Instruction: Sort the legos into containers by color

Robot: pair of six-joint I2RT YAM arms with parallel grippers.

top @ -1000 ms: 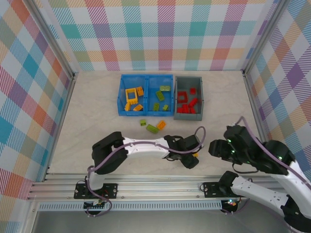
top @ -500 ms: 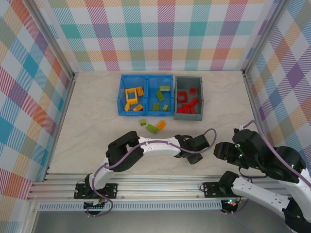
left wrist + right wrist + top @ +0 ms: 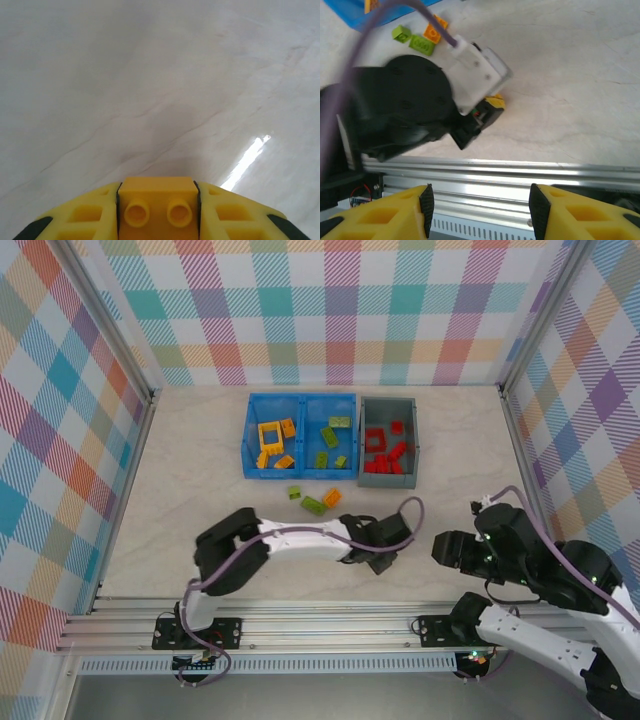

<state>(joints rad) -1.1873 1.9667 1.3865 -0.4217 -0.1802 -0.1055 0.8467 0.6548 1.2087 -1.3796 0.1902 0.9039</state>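
yellow brick (image 3: 157,205) | gripped between jaws | pale marbled table (image 3: 150,75) beyond

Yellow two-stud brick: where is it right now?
Left wrist view, bottom centre: the yellow brick sits between the fingers of the left claw, with bare table beyond.

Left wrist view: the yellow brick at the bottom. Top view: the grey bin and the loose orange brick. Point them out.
yellow brick (image 3: 157,205): left wrist view, studded face.
grey bin (image 3: 388,481): top external view, near wall.
orange brick (image 3: 331,497): top external view, top face.
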